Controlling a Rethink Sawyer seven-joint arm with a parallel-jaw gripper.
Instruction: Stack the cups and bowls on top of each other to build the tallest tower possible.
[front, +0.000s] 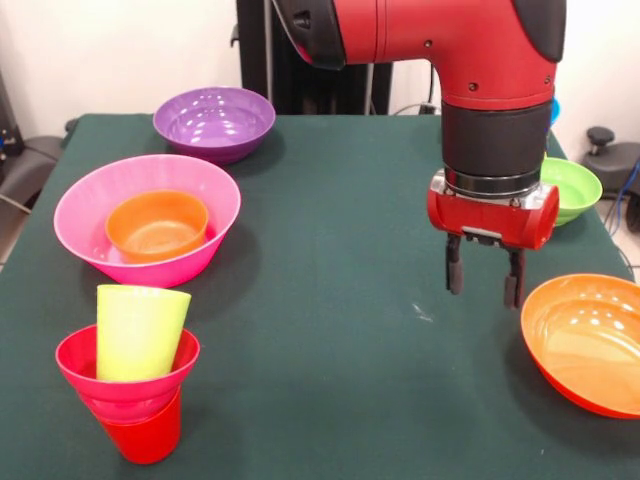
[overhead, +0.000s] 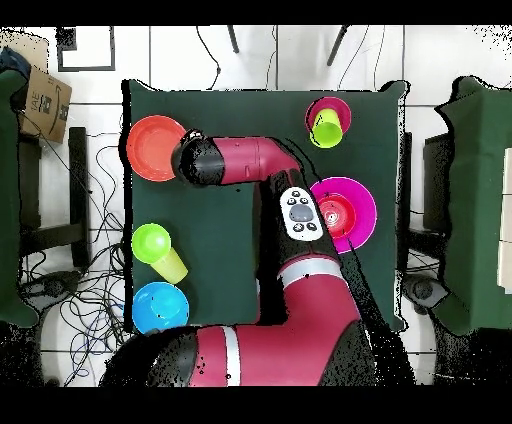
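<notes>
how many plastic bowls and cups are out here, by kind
Round plastic bowls: 7 (large pink bowl, large orange bowl, purple bowl, blue bowl, small green bowl, small orange bowl, small magenta bowl)
Tapered plastic cups: 3 (red cup, pale yellow cup, lime green cup)
Total: 10

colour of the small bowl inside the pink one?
Orange small bowl, clearest in the front view.

large orange bowl (front: 588, 343): cut by right edge | purple bowl (front: 213, 122): hidden under arm overhead
</notes>
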